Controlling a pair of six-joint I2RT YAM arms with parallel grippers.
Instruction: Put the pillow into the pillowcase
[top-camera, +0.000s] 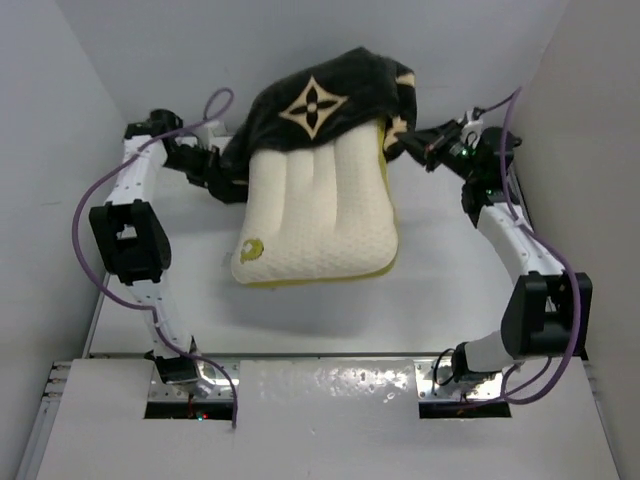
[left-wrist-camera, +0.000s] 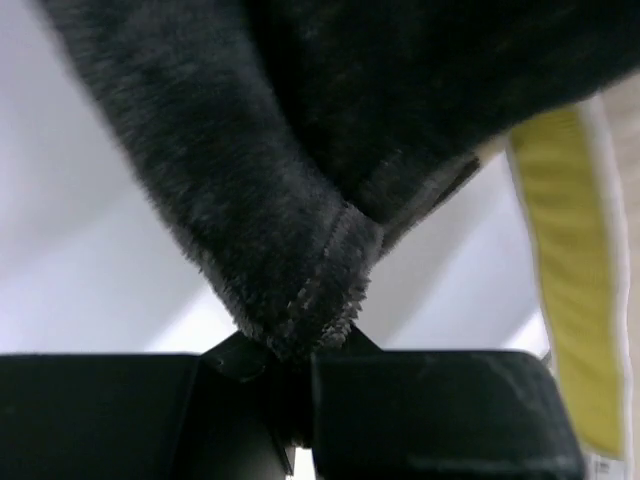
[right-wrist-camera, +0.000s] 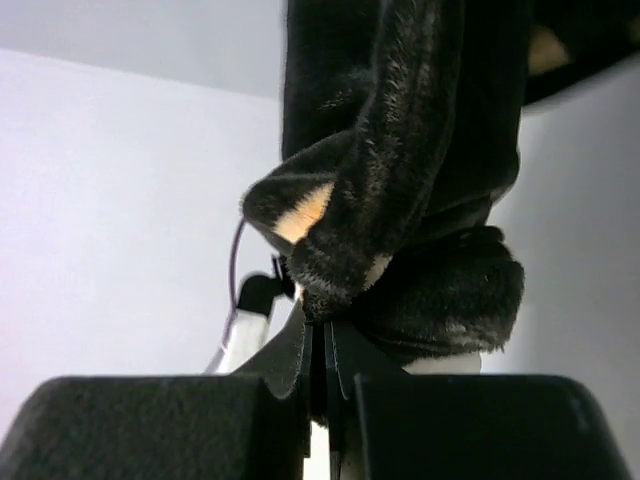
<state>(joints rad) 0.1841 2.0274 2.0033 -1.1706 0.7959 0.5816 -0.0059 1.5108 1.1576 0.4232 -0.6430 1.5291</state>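
Both sets of jaws pinch pillowcase (top-camera: 322, 104) corners; only overhead shows it covering the pillow's (top-camera: 318, 222) end.

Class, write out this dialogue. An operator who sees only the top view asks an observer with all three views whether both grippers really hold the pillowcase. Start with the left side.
Operator: Left side first. Is any fabric caught?
Observer: Yes. In the left wrist view, the left gripper is shut on a stitched corner of the pillowcase.
Operator: And the right?
Observer: In the right wrist view, the right gripper is shut on a bunched fold that shows a tan patch of the print.
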